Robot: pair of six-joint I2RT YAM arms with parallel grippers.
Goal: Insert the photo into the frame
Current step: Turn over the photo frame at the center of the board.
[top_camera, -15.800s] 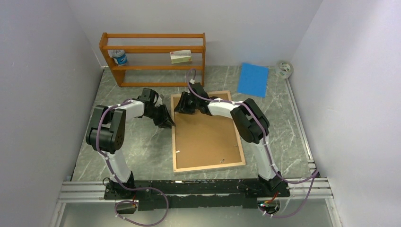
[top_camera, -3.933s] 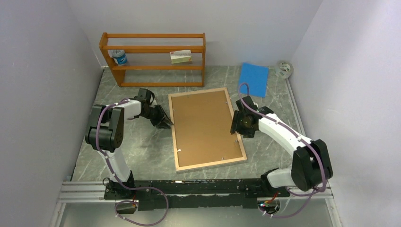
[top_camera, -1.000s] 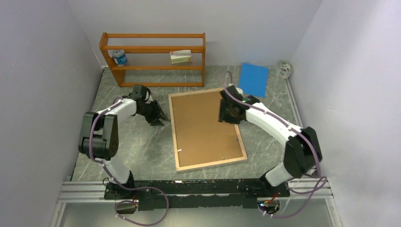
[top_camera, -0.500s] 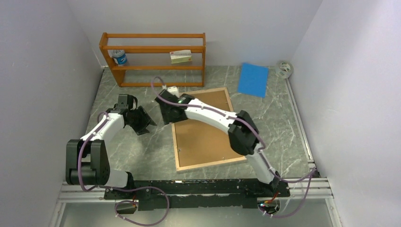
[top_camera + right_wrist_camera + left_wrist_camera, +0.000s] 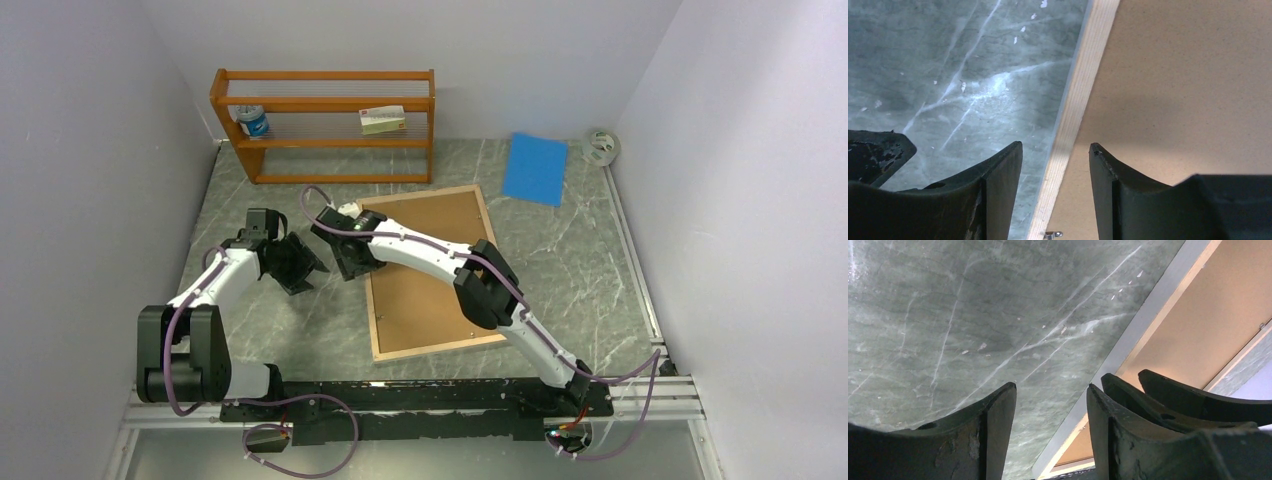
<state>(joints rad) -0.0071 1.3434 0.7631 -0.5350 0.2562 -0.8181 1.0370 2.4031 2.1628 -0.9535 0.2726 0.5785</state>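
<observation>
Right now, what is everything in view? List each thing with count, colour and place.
frame: one, light wood reverse up, flat at mid-table
backing board: one, brown, inside the frame
photo: none in view
shelf rack: one, orange, far left by the wall
container: one, blue and white, rack's left end
box: one, pale, rack's right part
sheet: one, blue, far right of table
tape roll: one, pale, far right corner
table: one, green marbled
left pincer: one, black, open, over bare table left of the frame
right pincer: one, black, open, over the frame's left rim
</observation>
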